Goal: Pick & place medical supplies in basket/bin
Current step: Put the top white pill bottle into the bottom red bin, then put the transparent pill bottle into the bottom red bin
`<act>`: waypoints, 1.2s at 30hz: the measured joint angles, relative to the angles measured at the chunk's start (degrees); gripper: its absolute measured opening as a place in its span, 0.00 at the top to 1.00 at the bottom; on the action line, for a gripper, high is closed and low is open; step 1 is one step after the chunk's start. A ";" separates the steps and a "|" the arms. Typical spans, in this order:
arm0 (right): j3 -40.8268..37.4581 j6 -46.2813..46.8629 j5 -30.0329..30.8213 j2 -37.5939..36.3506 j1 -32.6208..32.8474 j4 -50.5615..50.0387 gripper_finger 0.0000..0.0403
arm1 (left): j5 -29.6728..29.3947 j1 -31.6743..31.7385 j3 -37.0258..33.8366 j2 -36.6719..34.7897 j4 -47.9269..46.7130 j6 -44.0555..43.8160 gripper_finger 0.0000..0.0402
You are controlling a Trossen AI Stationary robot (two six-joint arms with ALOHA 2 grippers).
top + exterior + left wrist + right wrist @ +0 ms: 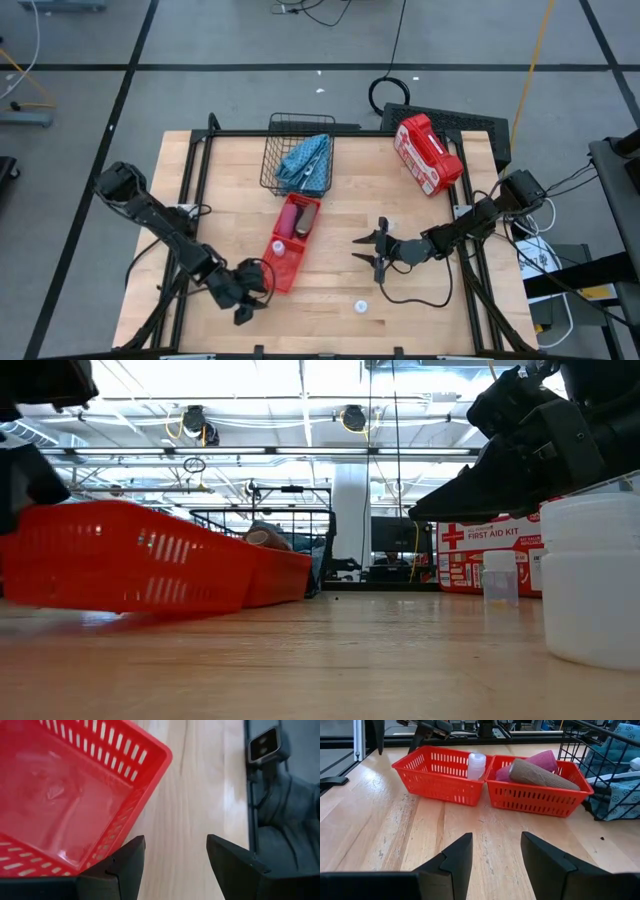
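The black wire basket (290,140) stands at the table's far middle with the light-blue pouch (308,160) inside. Two red bins lie end to end. The farther bin (540,790) holds a brown roll (540,774) and a pink roll (542,759). The nearer bin (440,775) holds a white vial (476,766). Two more vials stand on the table (383,222), (362,306). My left gripper (246,308) is open beside the nearer bin's corner (160,757), with bare table between its fingers. My right gripper (358,250) is open, low over the table, facing both bins.
The big red and white first-aid case (428,152) lies at the far right. In the low view a vial (590,580) stands close to the camera, with another (498,578) farther off. Bare wood lies between my right gripper and the bins.
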 joint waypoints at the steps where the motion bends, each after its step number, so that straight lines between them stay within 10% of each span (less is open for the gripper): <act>1: 0.00 0.00 0.00 0.00 -0.01 0.00 0.61 | 0.05 0.25 0.00 0.00 0.60 0.48 0.44; 11: 0.00 -0.02 -0.02 0.00 -0.01 0.00 0.61 | 2.63 1.09 -0.02 -0.02 3.20 2.37 0.44; 23: 0.19 -11.39 4.82 -10.73 5.74 -2.59 0.61 | 25.32 8.21 -0.07 -7.40 2.49 6.96 0.44; 29: 2.60 -7.50 22.61 -26.42 12.96 -29.64 0.62 | 17.03 7.23 -0.04 -22.96 -4.47 23.18 0.44; 36: 3.15 17.06 24.01 -34.92 16.52 -60.53 0.63 | -7.63 5.05 -6.16 -40.24 -8.95 31.80 0.44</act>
